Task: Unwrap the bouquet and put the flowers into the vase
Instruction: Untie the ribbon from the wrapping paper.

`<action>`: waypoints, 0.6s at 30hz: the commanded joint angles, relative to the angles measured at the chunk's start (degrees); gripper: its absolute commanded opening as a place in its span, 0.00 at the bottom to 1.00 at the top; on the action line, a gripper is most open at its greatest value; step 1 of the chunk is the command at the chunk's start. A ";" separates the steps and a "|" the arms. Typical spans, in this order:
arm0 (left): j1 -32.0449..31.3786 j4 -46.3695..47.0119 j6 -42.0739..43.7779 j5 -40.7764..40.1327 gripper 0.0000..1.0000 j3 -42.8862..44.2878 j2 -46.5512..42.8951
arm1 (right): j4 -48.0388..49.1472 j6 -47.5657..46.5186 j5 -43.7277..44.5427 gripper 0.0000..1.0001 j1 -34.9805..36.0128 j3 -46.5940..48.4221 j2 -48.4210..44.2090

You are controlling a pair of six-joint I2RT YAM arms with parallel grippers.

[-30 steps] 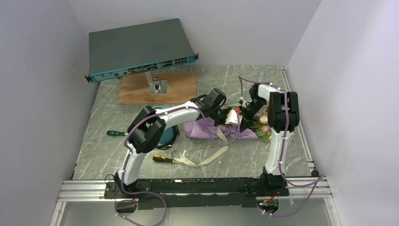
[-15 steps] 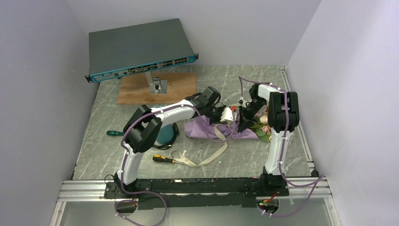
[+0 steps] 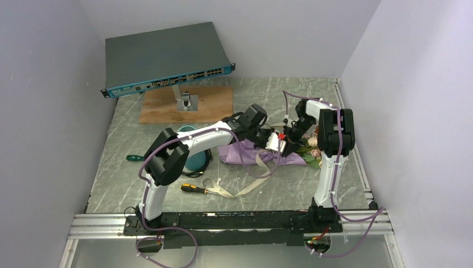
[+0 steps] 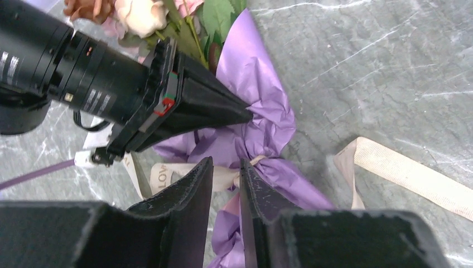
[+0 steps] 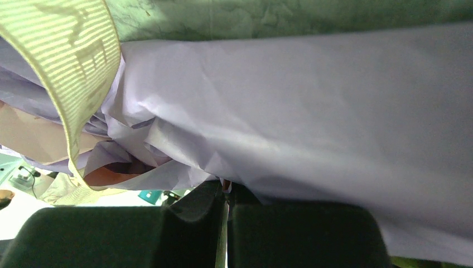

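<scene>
Bouquet, on surface. My left gripper: parted, at its ribbon. My right gripper: clenched, tip against its paper.

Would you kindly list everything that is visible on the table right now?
network switch: one, dark grey with teal front, on a stand, far left.
wooden board: one, brown, under that stand.
bouquet: one, purple wrap, lying mid-table.
flowers: several, pink and peach, wrap's right end.
vase: one, teal, partly hidden, left of the bouquet.
ribbon: one, cream, trailing from the bouquet frontwards.
green screwdriver: one, left edge.
yellow screwdriver: one, yellow and black, near front.
table: one, grey marbled.
left fingers: two, black, slightly apart over the ribbon.
right fingers: two, black, closed, tips against the wrap.
</scene>
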 commanded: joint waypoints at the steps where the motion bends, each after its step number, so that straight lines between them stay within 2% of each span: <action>1: -1.29 -3.61 6.77 -0.26 0.30 4.83 2.47 | 14.62 -0.90 9.68 0.00 0.24 -0.90 3.68; 9: -1.56 -10.90 16.51 -3.21 0.42 6.08 5.93 | 14.57 -0.76 9.53 0.00 0.15 -0.93 3.68; 14: -1.64 -17.15 18.20 -5.54 0.40 9.73 9.55 | 14.68 -0.67 9.53 0.00 0.15 -0.81 3.71; 18: -1.65 -15.35 16.97 -7.86 0.39 10.25 10.86 | 14.58 -0.61 9.61 0.00 0.15 -0.81 3.71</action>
